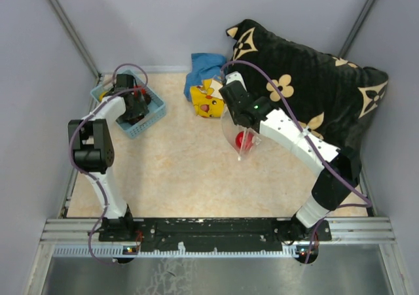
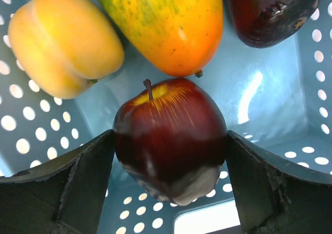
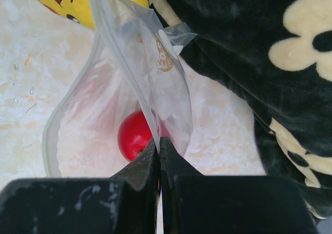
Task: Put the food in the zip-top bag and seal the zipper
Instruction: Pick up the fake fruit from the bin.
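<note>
My left gripper (image 1: 134,103) is down inside the light blue basket (image 1: 150,121). In the left wrist view its jaws (image 2: 170,140) press both sides of a dark red apple (image 2: 171,130). A yellow-orange fruit (image 2: 62,42), a green-orange fruit (image 2: 166,21) and a dark purple fruit (image 2: 270,11) lie behind it. My right gripper (image 1: 243,126) is shut on the edge of the clear zip-top bag (image 3: 155,63) and holds its mouth open above the table. A red fruit (image 3: 132,135) lies inside the bag. The whitish zipper (image 3: 67,96) curves round the mouth.
A yellow cartoon plush (image 1: 206,102) and a blue cloth (image 1: 203,66) lie behind the bag. A large black flowered pillow (image 1: 308,92) fills the back right, close to my right arm. The basket's perforated walls (image 2: 21,125) surround my left fingers.
</note>
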Tool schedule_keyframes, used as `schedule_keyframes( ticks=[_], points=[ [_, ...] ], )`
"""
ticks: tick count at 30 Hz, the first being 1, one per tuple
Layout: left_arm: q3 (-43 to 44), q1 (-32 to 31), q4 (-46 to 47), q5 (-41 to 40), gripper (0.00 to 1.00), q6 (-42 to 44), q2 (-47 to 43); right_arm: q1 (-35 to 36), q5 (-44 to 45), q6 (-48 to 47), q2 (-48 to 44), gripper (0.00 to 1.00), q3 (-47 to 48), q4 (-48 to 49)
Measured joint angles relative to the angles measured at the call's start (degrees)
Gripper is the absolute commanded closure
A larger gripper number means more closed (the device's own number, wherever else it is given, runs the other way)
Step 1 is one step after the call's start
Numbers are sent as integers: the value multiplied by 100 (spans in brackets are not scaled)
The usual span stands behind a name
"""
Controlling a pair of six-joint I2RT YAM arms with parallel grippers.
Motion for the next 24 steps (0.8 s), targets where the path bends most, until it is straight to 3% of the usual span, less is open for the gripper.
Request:
schedule_keyframes(
  ticks=[7,10,16,20,24],
  points=[
    [155,0,0,74,11,42,240,0,0,-2,0,100,-7,-2],
    [319,0,-9,87,18,76,391,0,-2,-2,0,100,-7,-2],
    [417,0,-20,219,44,131,442,0,0,-7,0,100,-7,-7],
    [337,0,-7,350,51,127,278,0,0,-2,0,100,-7,-9],
    [35,0,52,435,53,103,-208,0,-7,9,0,100,-7,-13]
  ],
)
